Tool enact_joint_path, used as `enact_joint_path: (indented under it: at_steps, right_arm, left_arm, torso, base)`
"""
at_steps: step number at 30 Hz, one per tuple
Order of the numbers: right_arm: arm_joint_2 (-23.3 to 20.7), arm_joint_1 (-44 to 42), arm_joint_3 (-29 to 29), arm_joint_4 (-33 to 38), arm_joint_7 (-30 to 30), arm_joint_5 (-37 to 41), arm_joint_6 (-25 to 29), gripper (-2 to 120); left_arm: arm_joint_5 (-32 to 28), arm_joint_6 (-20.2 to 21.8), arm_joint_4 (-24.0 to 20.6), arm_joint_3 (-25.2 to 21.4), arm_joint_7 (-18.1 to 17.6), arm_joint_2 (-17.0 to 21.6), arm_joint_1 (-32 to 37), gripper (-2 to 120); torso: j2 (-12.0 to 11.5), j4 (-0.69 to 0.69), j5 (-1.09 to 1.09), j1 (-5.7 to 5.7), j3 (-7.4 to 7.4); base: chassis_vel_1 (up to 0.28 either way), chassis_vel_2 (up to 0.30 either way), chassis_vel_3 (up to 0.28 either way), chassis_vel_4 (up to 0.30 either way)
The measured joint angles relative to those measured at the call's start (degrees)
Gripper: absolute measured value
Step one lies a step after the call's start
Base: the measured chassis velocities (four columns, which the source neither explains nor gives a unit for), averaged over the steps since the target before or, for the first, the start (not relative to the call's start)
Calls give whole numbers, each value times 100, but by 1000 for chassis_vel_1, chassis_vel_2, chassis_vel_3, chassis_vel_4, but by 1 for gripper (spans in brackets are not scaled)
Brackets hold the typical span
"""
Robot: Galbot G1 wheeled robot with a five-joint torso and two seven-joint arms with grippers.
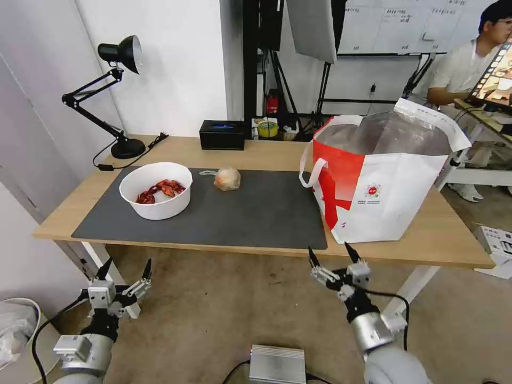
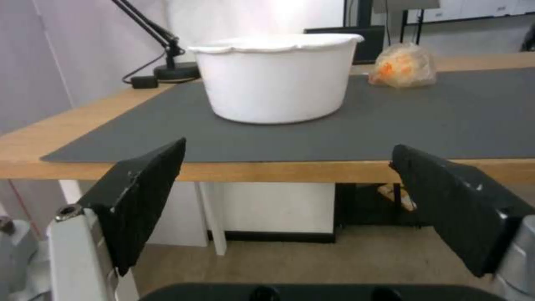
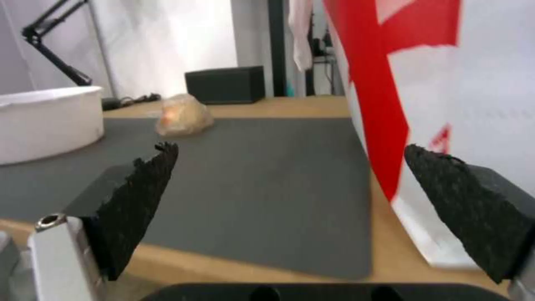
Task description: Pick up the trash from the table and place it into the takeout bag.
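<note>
The head view looks into the white bowl (image 1: pixel 156 191) at centre left, showing red shells; the left wrist view shows its smooth wall. Crinkly wrapped lump (image 1: pixel 227 178) lies mid-mat; foil-lined takeout bag (image 1: pixel 380 176) stands right. Left gripper (image 1: pixel 125 269) and right gripper (image 1: pixel 332 255), both in front of the table (image 1: pixel 266 154) edge, gape wide, empty.

Left claw (image 2: pixel 287 184): two black padded fingers (image 2: pixel 146 196) spread wide apart, nothing between them, held in front of the counter's front edge.

Counter (image 2: pixel 67 125): light wood top, white leg beneath, beige floor under it.

Dark grey mat (image 2: pixel 390 121): covers about half of the top, stopping just short of the front edge.

White round bowl (image 2: pixel 278 79): upright on the mat toward its left end; red shells inside.

Plastic-wrapped lump (image 2: pixel 404 67): orange-beige, on the mat near its back edge, apart from the bowl.

Black desk lamp (image 2: pixel 167 54): base and cable at the counter's back left corner.
</note>
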Motion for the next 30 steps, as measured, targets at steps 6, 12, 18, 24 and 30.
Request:
enact_joint_path:
  at_steps: [6, 12, 18, 24, 30]
  right_arm:
    - [-293, 585, -260, -200, -59, 372, -33, 100]
    - [-633, 1587, -841, -431, 31, 804, -184, 100]
    - [-711, 2751, -1528, -815, 205, 1193, -268, 100]
    - [-527, 3709, -2169, -1401, 307, 1396, -304, 100]
    - [-50, 4611, -2780, -2075, 506, 1557, -339, 100]
  left_arm:
    - [56, -21, -132, -108, 6, -145, 131, 100]
    - [225, -129, -276, -238, 35, -418, 327, 100]
    - [239, -163, -501, -443, 47, -559, 495, 100]
    - [227, -175, -648, -585, 51, -624, 590, 100]
    - [211, -178, -734, -687, 53, -698, 621, 100]
  torso:
    - [0, 0, 0, 0, 0]
    - [0, -1, -1, 0, 0]
    - [0, 0, 0, 0, 0]
    - [0, 0, -2, 0, 0]
    - [0, -1, -2, 0, 0]
  base:
    - [0, 0, 0, 0]
    - [0, 0, 0, 0]
    - [0, 0, 0, 0]
    - [0, 0, 0, 0]
    - [0, 0, 0, 0]
